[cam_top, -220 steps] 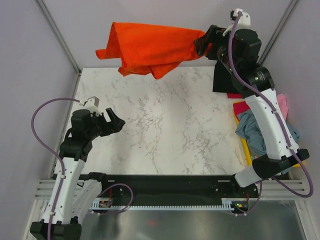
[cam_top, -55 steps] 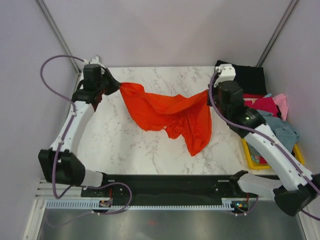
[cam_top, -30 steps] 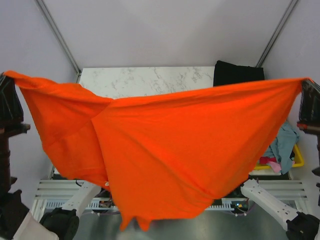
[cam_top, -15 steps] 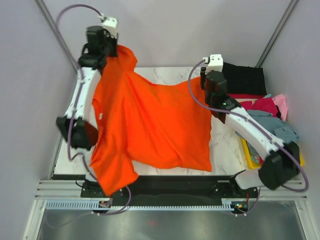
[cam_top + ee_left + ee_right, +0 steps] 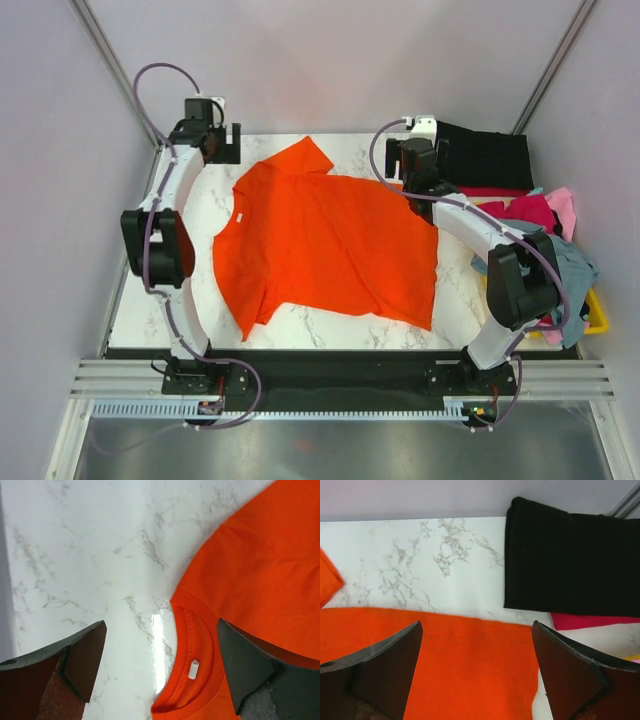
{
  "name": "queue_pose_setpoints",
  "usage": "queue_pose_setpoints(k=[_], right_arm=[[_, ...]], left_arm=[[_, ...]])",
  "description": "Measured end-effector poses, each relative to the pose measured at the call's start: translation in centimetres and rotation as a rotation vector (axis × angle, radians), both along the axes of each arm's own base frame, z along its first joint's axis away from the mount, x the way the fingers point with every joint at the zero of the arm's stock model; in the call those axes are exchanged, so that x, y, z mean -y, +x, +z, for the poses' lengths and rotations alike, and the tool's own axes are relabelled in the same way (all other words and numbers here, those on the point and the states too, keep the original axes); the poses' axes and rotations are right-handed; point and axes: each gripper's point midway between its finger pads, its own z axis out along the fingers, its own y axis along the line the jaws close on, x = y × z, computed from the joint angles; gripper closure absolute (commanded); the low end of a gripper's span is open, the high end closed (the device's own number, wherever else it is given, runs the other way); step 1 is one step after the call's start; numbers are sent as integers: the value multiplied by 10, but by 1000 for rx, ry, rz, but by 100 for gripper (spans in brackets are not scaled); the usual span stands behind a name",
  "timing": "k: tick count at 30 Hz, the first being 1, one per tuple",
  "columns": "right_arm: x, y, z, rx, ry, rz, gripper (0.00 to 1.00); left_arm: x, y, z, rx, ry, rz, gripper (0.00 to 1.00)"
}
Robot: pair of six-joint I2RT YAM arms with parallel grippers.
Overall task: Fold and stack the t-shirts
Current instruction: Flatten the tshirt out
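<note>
View from above: orange t-shirt spread flat on marble table, filling its middle. Long axis across the table, a little skewed: collar pointing left, hem to the right and somewhat nearer the arm bases. One sleeve toward the far wall, the other toward the near edge. At the far left corner, left gripper, just beyond the shoulder; at the far end of the hem, right gripper. Folded black t-shirt in the far right corner; heap of pink, red and grey-blue t-shirts at the right edge, over yellow bin. Left wrist view: fingers splayed wide, gripping nothing; below and between them the ribbed collar with small white tag, its opening toward bare marble, orange shoulder running off to the right. One finger over marble, the other over orange. Right wrist view: fingers likewise far apart and holding nothing; beneath them a straight orange edge running side to side, ending in a corner by the right-hand finger. Beyond, across a strip of marble, the black t-shirt, squared off, with pink-red cloth against its near edge.
</note>
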Motion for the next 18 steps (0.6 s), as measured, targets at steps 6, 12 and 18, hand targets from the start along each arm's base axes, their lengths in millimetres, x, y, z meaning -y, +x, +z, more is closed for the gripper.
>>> queue_pose_setpoints(k=[6, 12, 18], right_arm=[[-19, -4, -24, -105, 184, 112, 2], [-35, 2, -82, -322, 402, 177, 2], [-35, 6, -152, -525, 477, 151, 2]], left_arm=[[4, -14, 58, 141, -150, 11, 9], [79, -12, 10, 38, -304, -120, 9], [147, -16, -94, -194, -404, -154, 10]])
